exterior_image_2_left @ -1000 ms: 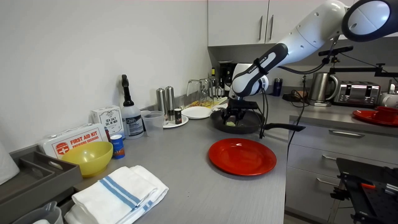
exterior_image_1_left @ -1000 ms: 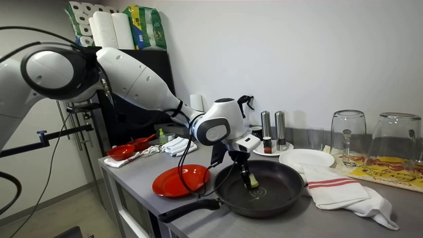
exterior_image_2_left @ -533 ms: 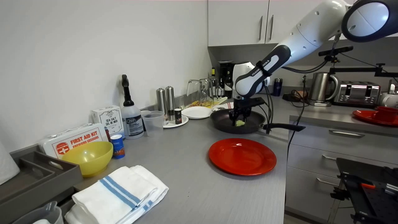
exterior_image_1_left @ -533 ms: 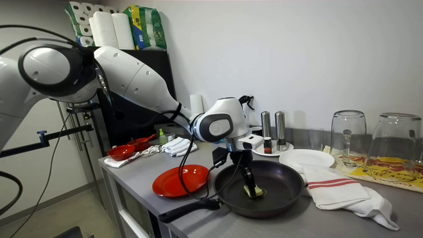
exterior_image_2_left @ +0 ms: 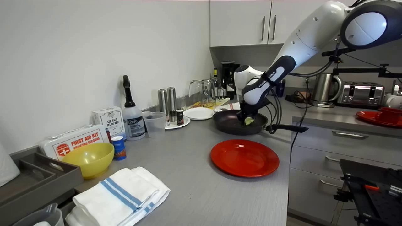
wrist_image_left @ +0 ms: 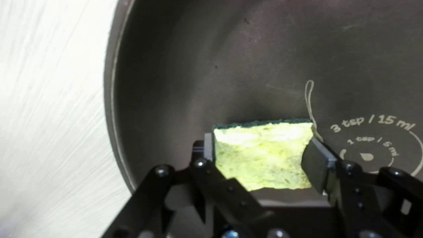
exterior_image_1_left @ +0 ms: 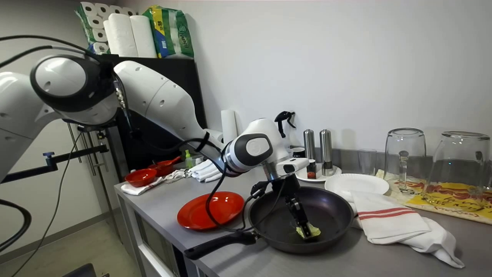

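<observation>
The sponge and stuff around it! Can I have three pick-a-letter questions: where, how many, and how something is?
1. Where is the sponge?
A) on the red plate
B) in the pan
C) in the yellow bowl

2. How many tall silver grinders are there?
A) two
B) four
C) six

3. How are the fingers?
A) wide apart, empty
B) out of sight
C) closed on the sponge

1 B: the wrist view shows pan floor beside it.
2 A: both exterior views show two.
3 C: they press its two ends.
</observation>
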Controlling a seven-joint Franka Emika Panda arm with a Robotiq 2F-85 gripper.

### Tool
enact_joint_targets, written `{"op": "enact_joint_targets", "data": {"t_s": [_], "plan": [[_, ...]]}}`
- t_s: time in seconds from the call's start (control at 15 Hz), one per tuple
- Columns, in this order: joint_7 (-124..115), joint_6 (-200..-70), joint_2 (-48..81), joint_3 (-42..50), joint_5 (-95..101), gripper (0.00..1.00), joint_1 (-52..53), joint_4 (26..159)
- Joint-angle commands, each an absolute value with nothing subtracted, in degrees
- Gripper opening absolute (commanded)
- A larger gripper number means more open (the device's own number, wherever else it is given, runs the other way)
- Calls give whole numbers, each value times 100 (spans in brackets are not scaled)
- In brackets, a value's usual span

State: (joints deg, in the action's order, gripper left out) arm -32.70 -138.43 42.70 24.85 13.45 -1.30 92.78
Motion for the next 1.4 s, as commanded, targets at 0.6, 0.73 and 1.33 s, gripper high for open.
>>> {"op": "enact_joint_targets", "data": {"t_s": [0.6, 0.73, 1.33], "plan": [[-2177, -12148, 4434, 741, -856, 39, -1180, 8340], [-1935, -11806, 4564, 561, -1175, 39, -1329, 8101], [-2959, -13674, 5015, 1321, -658, 39, -805, 7870]]}}
